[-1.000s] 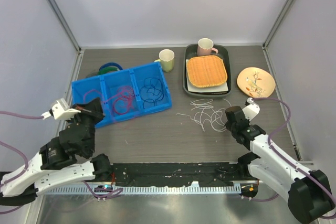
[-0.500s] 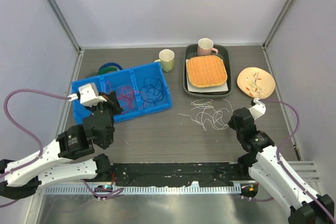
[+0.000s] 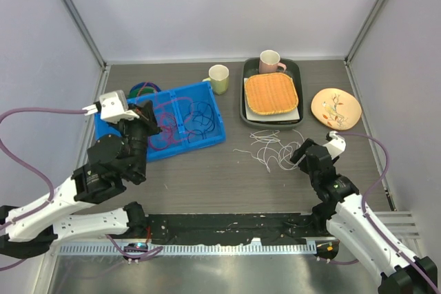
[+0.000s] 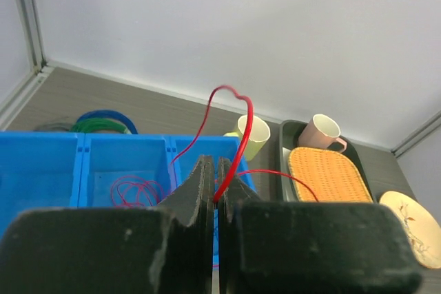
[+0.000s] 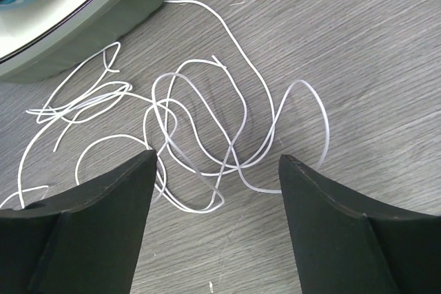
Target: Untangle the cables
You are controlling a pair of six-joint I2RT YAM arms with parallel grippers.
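My left gripper [image 4: 215, 173] is pressed together on a red cable [image 4: 240, 118]. The cable rises from between the fingers and arcs over ahead of them. Below and just beyond the fingertips sits the blue bin [image 4: 48, 163], with more red loops [image 4: 134, 188] lying in the compartment ahead and to the left. My right gripper [image 5: 216, 160] is spread wide and touches nothing. The white cables [image 5: 180, 98] lie tangled on the table [image 5: 358, 46] just ahead of it, with a few loops reaching in between the two fingers. The tray [image 5: 124, 5] lies beyond them, to the left.
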